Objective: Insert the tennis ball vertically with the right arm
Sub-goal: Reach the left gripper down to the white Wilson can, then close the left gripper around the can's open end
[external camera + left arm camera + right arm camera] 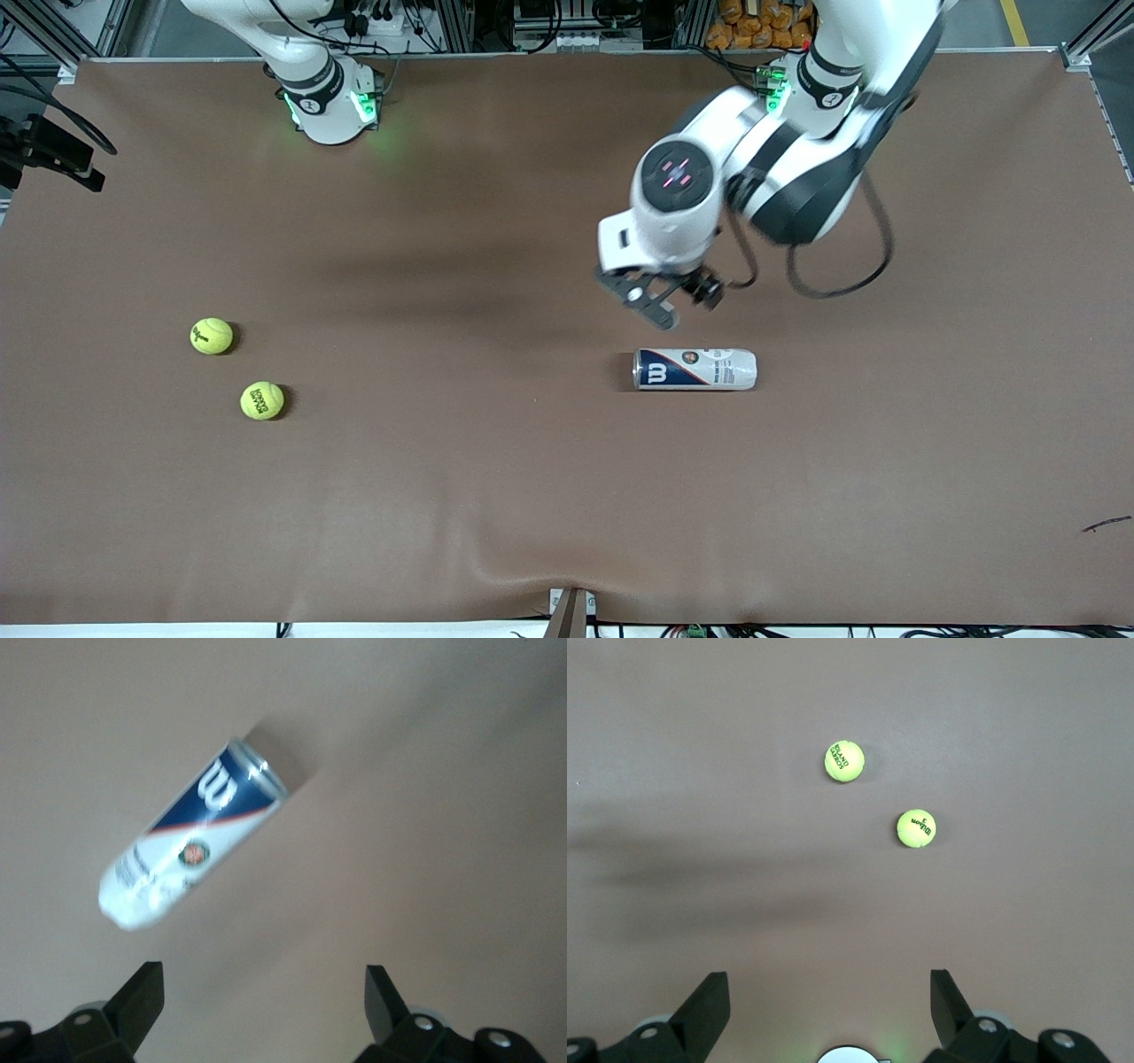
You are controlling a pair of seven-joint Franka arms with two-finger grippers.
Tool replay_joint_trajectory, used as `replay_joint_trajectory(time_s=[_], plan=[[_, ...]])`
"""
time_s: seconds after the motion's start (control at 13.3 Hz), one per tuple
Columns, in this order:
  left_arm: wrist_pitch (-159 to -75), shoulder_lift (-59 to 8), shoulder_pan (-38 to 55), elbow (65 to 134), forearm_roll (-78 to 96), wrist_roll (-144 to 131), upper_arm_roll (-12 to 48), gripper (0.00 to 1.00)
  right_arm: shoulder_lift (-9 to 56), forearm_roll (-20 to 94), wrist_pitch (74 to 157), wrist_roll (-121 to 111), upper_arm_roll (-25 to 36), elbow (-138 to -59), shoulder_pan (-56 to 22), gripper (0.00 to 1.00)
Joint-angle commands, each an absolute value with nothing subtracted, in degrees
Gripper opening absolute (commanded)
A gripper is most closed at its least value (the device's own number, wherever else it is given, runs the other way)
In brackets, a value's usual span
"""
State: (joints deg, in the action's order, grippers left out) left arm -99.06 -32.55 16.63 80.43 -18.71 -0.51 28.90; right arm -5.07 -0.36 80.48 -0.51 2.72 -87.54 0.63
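Well, the brown table point(532, 496) stretches wide under both white arms. Reaching out from its base, the left arm holds the left gripper point(671, 299) in the air over bare table just beside the tennis ball can point(695, 369), fingers spread apart and empty. That can lies flat on its side. Up high, the right gripper point(830, 1005) waits over its own end, fingers wide and empty. Two tennis balls sit close together toward that end, one point(212, 336) farther from the front camera, the other point(262, 400) nearer.
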Motion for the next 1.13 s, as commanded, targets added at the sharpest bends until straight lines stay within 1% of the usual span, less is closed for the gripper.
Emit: replay_joint_trajectory(time_s=[0.0,0.23,0.45,0.75,1.05], plan=[[-101.33,-38.66,18.54,76.29,-26.52,7.70,28.56,1.00,-4.83,-0.62,80.16,-0.62,2.46,-86.84,0.97,1.00],[-101.16,-39.63,18.63,77.86,-33.99,21.57,28.56,1.00,-4.83,-0.62,80.07,-0.62,2.46,-86.84,1.05,1.00],[-101.08,-41.83,17.84,78.13,-34.37,31.88,26.90,1.00,-4.83,-0.62,80.07,-0.62,2.46,-86.92,1.14,1.00],[-97.65,-43.06,18.89,78.57,-35.42,32.87,25.76,1.00,-4.83,-0.70,80.07,-0.62,2.46,-86.92,1.23,1.00],[-97.73,-45.70,21.44,78.31,-43.93,34.01,24.87,1.00,-4.83,-0.62,80.07,-0.62,2.46,-86.84,1.14,1.00]])
